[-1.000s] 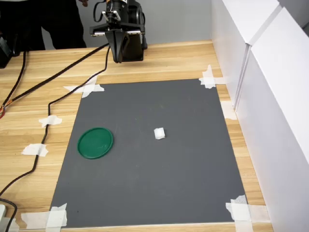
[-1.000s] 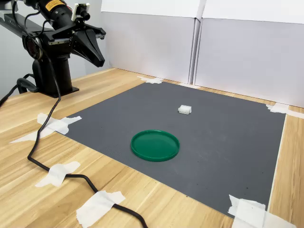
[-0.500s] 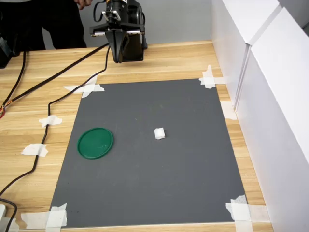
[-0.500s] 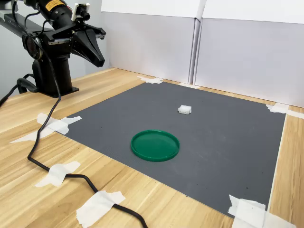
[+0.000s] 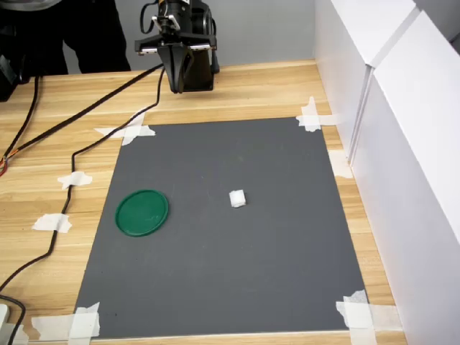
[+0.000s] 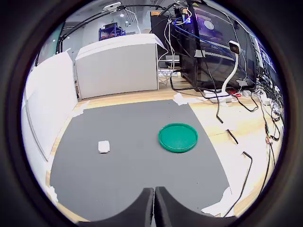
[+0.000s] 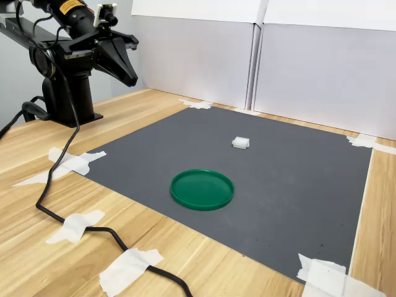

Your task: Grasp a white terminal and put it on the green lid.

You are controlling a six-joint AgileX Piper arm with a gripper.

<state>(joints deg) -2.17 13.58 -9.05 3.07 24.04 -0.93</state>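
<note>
The wooden counter (image 5: 237, 93) carries a grey mat (image 5: 230, 237) taped down ahead of my hand (image 7: 130, 81). The green lid (image 7: 202, 189) lies flat on it, the white terminal (image 7: 241, 143) well apart from the lid, both far from my hand. My fingers are pressed together, holding nothing.

The single black robot arm (image 7: 59, 37) is held high near its base, its black two-fingered gripper (image 7: 130, 79) angled downward, fingers pressed together at the tips, holding nothing.

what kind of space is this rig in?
Probably a robotics lab bench: a grey mat taped to a wooden table, white partition boards, and computer racks with cabling behind.
</note>
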